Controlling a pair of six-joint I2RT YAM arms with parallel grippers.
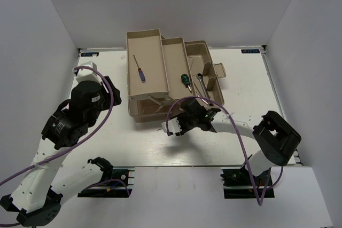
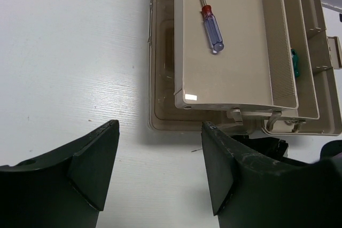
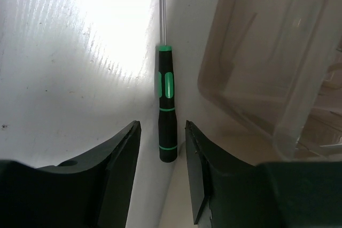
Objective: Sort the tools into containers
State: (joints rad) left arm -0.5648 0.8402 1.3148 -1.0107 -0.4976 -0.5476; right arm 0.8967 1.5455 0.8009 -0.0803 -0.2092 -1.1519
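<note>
A thin black-and-green precision screwdriver [image 3: 166,105] lies on the white table beside the translucent brown lid [image 3: 267,68]. My right gripper [image 3: 162,125] is open, with one jaw on each side of the handle's end, not touching it. In the top view the right gripper [image 1: 179,125] is low at the toolbox's front. A blue-handled screwdriver [image 1: 140,71] lies in the left beige tray [image 1: 147,89]; it also shows in the left wrist view [image 2: 213,31]. A green-handled screwdriver [image 1: 185,80] lies in the middle tray [image 1: 173,60]. A silver wrench [image 1: 201,85] lies in the base [image 1: 200,52]. My left gripper [image 2: 160,126] is open and empty over bare table.
The toolbox stands at the table's back centre with its trays fanned out. White walls close in the table on the left, right and back. The right arm's purple cable [image 1: 176,105] loops in front of the toolbox.
</note>
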